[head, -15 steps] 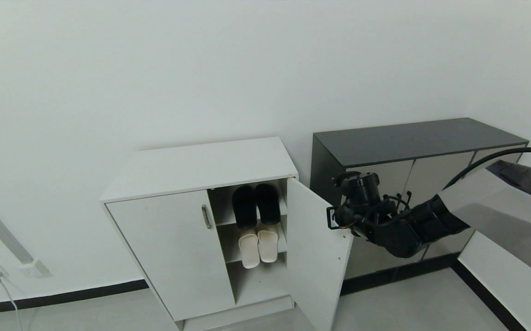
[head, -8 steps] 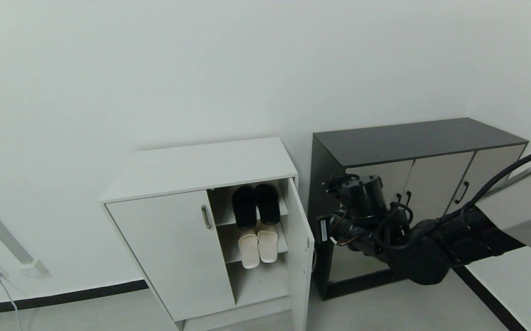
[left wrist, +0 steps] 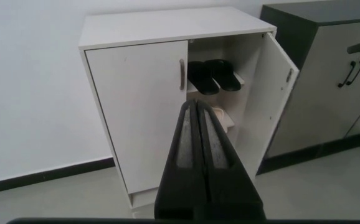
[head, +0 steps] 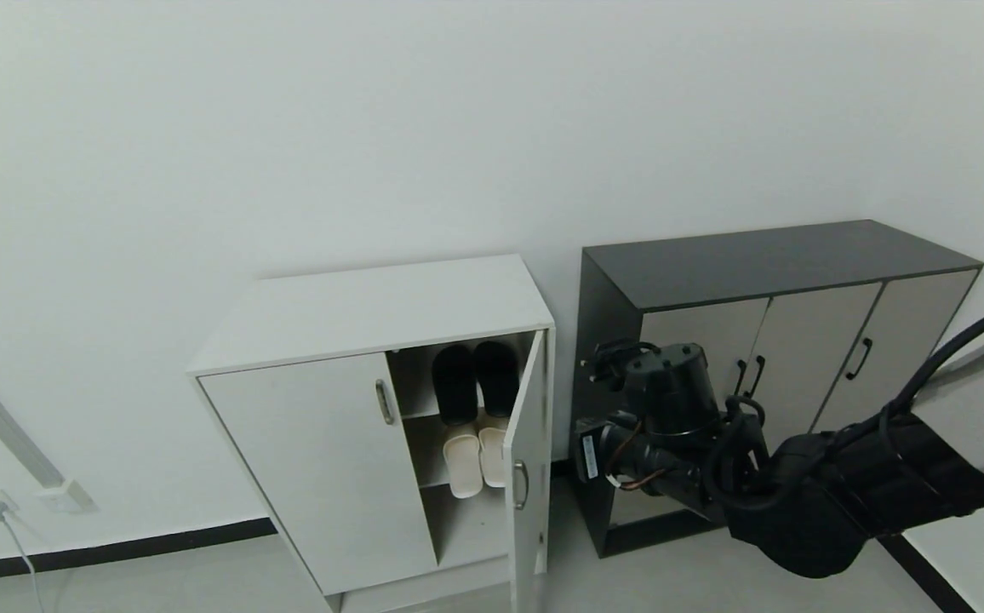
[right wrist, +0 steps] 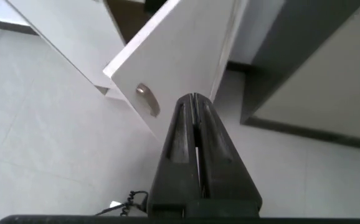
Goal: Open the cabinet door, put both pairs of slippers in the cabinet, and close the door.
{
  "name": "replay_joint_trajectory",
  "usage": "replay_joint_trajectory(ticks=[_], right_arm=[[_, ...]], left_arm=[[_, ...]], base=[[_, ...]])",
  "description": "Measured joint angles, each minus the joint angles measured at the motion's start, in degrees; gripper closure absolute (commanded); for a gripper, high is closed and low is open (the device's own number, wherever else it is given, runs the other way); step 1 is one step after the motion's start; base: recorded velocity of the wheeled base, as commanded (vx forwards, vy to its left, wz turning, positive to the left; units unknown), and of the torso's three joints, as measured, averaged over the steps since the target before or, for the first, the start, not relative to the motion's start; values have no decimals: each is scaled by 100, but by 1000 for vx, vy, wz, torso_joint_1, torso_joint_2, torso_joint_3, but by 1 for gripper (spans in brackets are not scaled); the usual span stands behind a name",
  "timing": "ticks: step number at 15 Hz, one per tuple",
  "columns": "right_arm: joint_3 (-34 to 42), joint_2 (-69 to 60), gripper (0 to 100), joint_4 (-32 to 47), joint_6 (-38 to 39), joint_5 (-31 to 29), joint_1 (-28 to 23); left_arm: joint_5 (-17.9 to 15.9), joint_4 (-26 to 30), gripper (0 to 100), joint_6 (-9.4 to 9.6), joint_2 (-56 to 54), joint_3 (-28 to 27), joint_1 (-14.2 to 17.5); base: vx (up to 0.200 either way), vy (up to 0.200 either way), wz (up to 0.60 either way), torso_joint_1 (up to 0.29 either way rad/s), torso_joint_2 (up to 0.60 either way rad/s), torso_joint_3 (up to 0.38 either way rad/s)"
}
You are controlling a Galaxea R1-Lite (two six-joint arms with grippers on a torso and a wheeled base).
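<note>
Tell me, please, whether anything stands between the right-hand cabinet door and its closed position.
Nothing visible does. The black slippers and white slippers lie inside the cabinet; the door stands ajar, though the white toes reach the front edge of their shelf.

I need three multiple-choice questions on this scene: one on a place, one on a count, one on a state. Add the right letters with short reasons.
1. Inside the white cabinet, where do the black slippers lie?
A. on the bottom board
B. on the shelf above the white slippers
C. beside the white slippers

2. How many pairs of slippers are in the white cabinet?
A. one
B. three
C. two

3. The right door of the white cabinet is:
A. partly open
B. fully shut
C. removed

Answers:
1 B: the black pair sits one shelf higher than the white pair.
2 C: one black pair and one white pair show.
3 A: its free edge stands away from the frame.
</note>
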Motion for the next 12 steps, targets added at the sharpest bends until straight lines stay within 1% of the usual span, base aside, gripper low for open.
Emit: replay_joint_trajectory(ticks=[2,4,7,12], right_arm=[[146,-13,100,-178,-44,7,48],[286,-18,100,-354,-163,74,68],[589,-16,100,-894,-290,321,63],[1100,-116,100,-1186,-295,499,-20]], left_arm=[[0,1,100,0,0,0,6],[0,-5,100,0,0,0,9],[0,-2,100,2,0,0,-7],[0,-7,100,2,0,0,6]], base=[[0,0,600,10,7,0],[0,0,0,0,0,0],[0,0,0,0,0,0],[0,0,0,0,0,0]])
